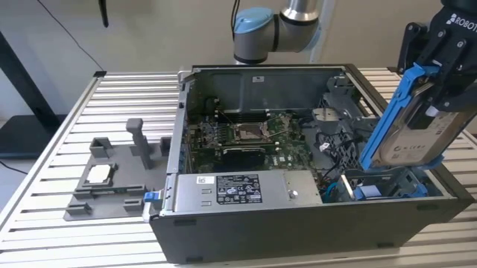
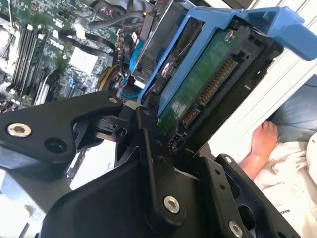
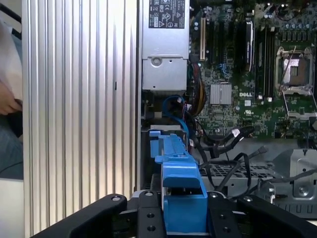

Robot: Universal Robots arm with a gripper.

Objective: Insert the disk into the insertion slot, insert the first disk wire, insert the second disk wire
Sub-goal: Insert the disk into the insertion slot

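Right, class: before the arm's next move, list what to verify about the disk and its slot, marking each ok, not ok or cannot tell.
1. Hand shut on the disk: ok.
2. Disk seated in the insertion slot: not ok, it hangs steeply tilted above it.
3. Slot free inside: cannot tell.
4. Black cables clear of the slot: cannot tell, they lie close.
5. Wires on the disk's connector: not ok, bare.

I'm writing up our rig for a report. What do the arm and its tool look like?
The silver-grey tubular robot arm has rounded grey joints, one capped in light blue. Its black metal tool has a blocky body with white lettering in the exterior view, and angular, jointed link fingers fastened with silver screws.
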